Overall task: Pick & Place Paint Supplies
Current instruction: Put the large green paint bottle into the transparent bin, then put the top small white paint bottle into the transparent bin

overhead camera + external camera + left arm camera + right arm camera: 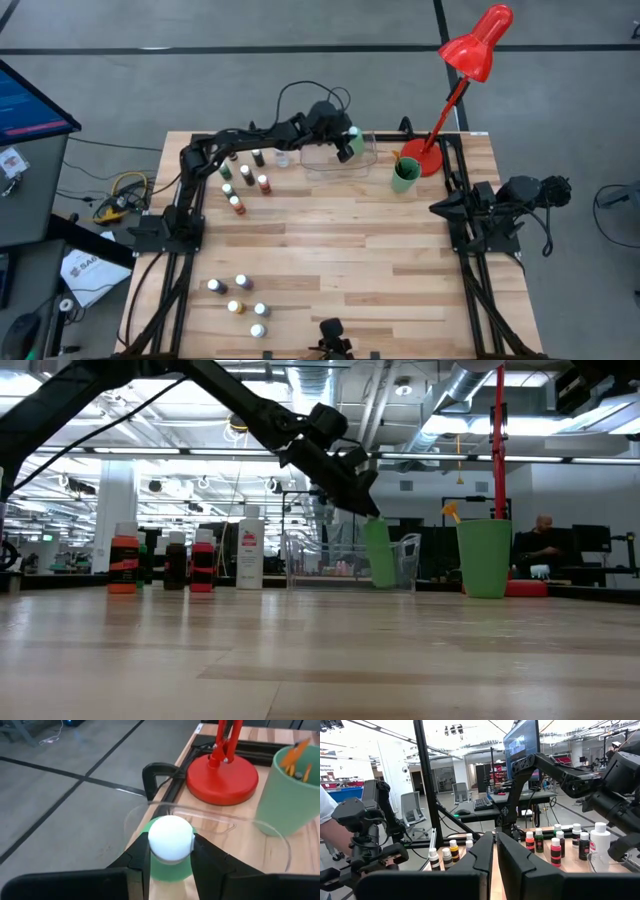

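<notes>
My left gripper [347,143] reaches over the clear tray [322,165] at the far edge and is shut on the tall green bottle with a white cap [171,839], also seen in the low view [378,555]. Tiny white-capped bottles stand in two groups on their bases: one far left [245,180], one near the front edge [240,297]. The tall white bottle [250,550] stands beside the far group. My right gripper [495,855] waits shut at the table's right side [470,205]. No loose brushes show on the table. My left gripper pinches the green bottle at its white cap [187,842], one finger [140,857] on each side. The fingers come slanting down from the table's left. The bottle hangs below them, slightly tilted, its body [378,565] within the tray's outline; whether its base rests there I cannot tell.
A green cup [405,173] holding orange-tipped sticks stands right of the tray, next to the red lamp's base [428,157]. The lamp's arm and shade [480,42] lean over the far right corner. Bare wood lies across the table's middle [340,250].
</notes>
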{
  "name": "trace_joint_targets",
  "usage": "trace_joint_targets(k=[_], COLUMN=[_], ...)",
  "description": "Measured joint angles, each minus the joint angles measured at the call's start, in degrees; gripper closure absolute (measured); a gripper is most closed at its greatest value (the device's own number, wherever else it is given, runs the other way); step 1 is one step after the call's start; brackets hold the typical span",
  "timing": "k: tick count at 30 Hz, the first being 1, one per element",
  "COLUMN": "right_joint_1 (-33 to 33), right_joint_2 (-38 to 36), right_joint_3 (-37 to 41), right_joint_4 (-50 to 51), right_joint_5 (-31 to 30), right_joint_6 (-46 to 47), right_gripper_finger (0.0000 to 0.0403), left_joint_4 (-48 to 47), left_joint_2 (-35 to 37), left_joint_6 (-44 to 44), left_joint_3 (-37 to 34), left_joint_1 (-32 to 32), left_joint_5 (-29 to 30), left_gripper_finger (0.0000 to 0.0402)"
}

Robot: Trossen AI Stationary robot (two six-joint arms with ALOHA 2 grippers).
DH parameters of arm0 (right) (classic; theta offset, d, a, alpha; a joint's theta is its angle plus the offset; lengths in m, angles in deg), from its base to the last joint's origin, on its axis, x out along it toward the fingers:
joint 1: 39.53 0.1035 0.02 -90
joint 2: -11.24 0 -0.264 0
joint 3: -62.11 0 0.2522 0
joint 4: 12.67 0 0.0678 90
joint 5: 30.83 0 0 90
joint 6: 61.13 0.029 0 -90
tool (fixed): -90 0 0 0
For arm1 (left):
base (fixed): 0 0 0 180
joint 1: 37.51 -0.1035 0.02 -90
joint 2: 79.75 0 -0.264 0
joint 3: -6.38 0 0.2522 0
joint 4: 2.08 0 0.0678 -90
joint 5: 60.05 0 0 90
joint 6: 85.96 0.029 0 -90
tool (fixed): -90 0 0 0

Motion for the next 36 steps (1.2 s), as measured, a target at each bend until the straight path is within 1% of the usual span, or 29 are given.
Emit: trace_joint_targets(k=[5,8,16,26,31,34,36], right_joint_1=[-0.02,-0.01,-0.02,0.00,0.00,-0.02,0.00], right_joint_2=[0.00,0.00,0.00,0.00,0.00,0.00,0.00], right_joint_3=[0.00,0.00,0.00,0.00,0.00,0.00,0.00], right_joint_4=[-0.01,-0.01,0.00,0.00,0.00,-0.02,-0.02], right_joint_5=[0.00,0.00,0.00,0.00,0.00,0.00,0.00], right_joint_6=[0.01,0.00,-0.01,-0.01,0.00,0.01,0.01], right_gripper_finger=[0.0381,0.0381,0.0381,0.0381,0.0381,0.0381,0.0381], left_joint_4=[0.27,0.24,0.89,5.40,5.76,3.80,1.78], left_joint_2=[-0.49,-0.49,-0.49,-0.49,-0.41,1.43,4.17], left_joint_6=[0.00,0.00,-0.02,-0.04,-0.05,-0.06,-0.05], left_joint_3=[0.00,0.00,0.00,0.00,0.00,-0.04,-0.04], left_joint_1=[0.00,-0.04,-0.15,-0.15,-0.15,0.04,0.29], left_joint_5=[-0.02,-0.01,-0.02,-0.02,-0.02,0.33,1.36], left_gripper_finger=[0.0313,0.0303,0.0260,0.0222,0.0198,0.0174,0.0156])
